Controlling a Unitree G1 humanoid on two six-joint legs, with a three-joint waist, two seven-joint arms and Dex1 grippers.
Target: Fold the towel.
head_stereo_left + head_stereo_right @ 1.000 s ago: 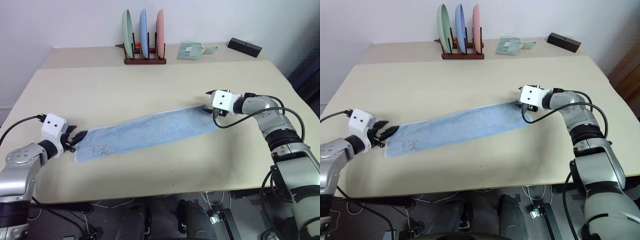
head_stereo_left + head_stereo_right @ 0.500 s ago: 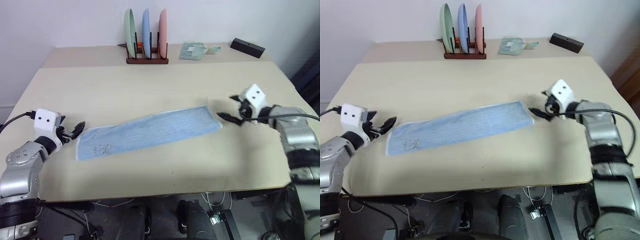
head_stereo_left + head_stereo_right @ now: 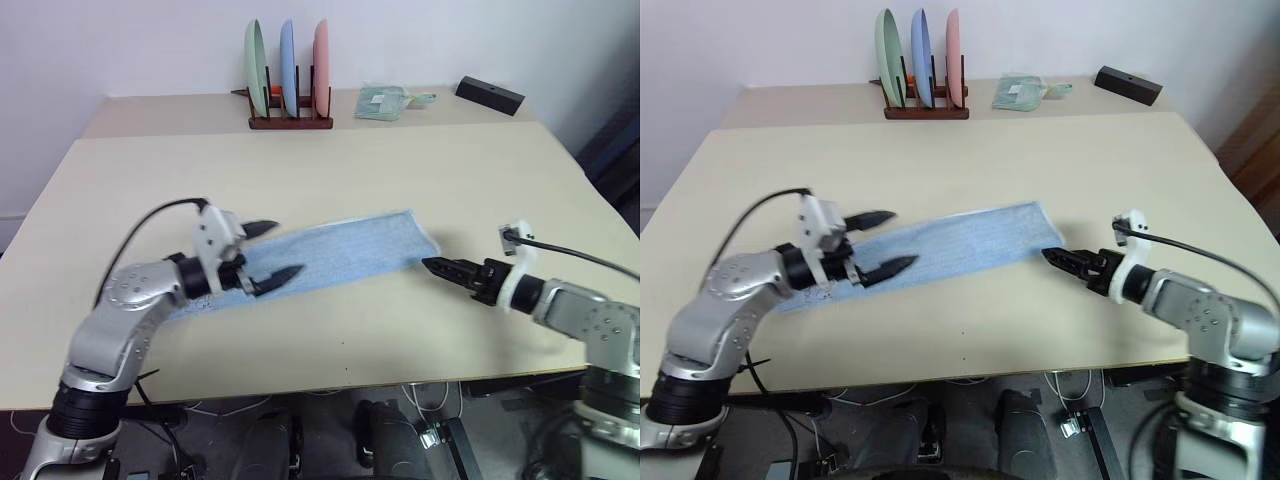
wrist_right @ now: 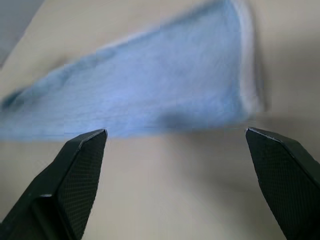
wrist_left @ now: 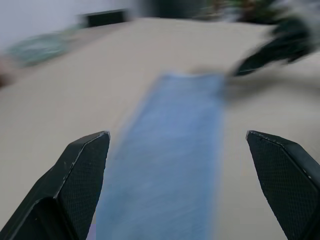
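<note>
1. The towel [image 3: 330,255] lies flat, already folded lengthwise, on the tabletop [image 3: 300,170] as a long narrow strip. Its long axis runs on a slant, from the near left end up to the far right end.
2. The left claw [image 3: 268,252] hovers over the left portion of the strip with its fingers spread wide and nothing between them. It points roughly level, along the towel toward the right end. In the left wrist view the cloth stretches away between the two open fingers.
3. The right claw [image 3: 437,267] sits just beside the towel's right short edge, slightly nearer the front of the tabletop. Its fingers stand apart and hold nothing. It points left, at that short edge.
4. Judgement: a lengthwise fold is already made, but not the fold of end onto end. Each claw is nearest its own end of the strip, so an end-to-end fold would call for one end to be carried along the long axis onto the other.
5. A plate rack [image 3: 290,115], a small pale green folded item [image 3: 385,102] and a black block [image 3: 490,94] stand at the far edge, well apart from the towel.
</note>
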